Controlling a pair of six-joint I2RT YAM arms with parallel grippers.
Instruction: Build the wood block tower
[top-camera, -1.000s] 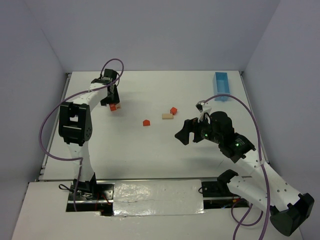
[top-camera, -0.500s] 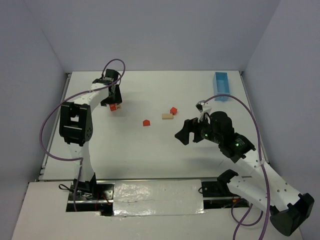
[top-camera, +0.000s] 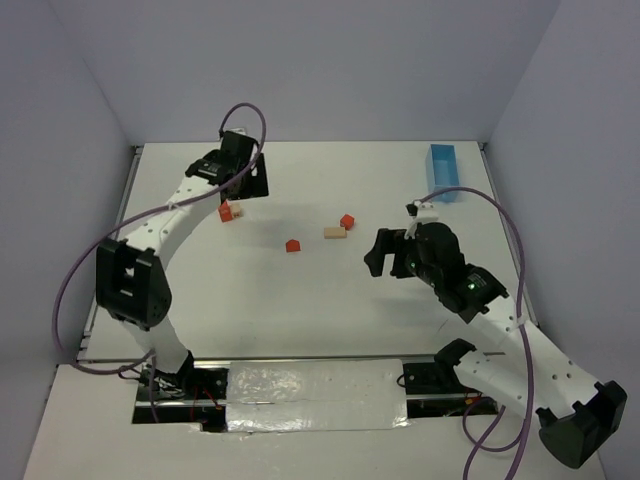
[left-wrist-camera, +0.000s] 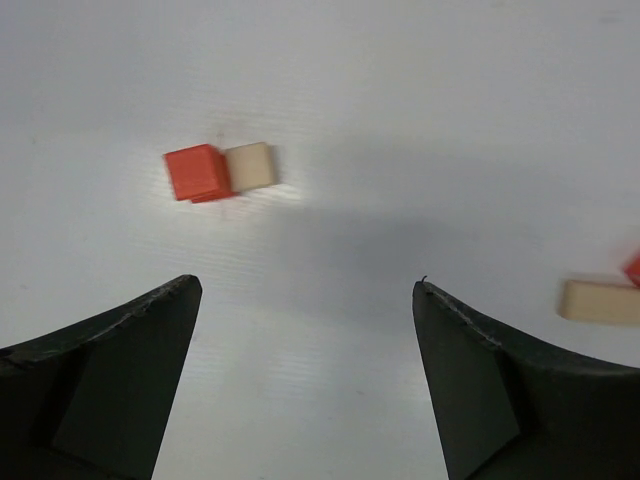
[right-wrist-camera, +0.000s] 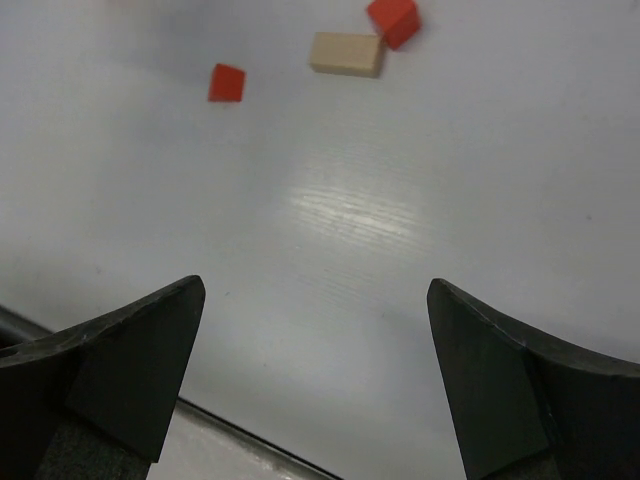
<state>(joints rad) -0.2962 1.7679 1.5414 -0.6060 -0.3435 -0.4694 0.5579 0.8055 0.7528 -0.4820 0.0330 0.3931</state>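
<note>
White table (top-camera: 300, 300) seen from above. The left gripper (left-wrist-camera: 305, 290) hangs with jaws wide apart and empty over a red-orange cube (left-wrist-camera: 198, 172) that touches a tan cube (left-wrist-camera: 250, 166). The right gripper (right-wrist-camera: 315, 285), also spread and empty, faces a tan bar (right-wrist-camera: 346, 54) just beside a red block (right-wrist-camera: 394, 20). A lone red block (right-wrist-camera: 226, 83) lies near them.

A robotics lab cell: plain pale lavender walls (top-camera: 300, 70) box in a white table (top-camera: 300, 290) bearing a white-and-black left robot arm (top-camera: 170, 215) and right robot arm (top-camera: 520, 340) trailing purple cables (top-camera: 244, 105).

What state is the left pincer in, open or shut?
Open: the left pincer shows fingers wide apart in its wrist view, nothing between them.
</note>
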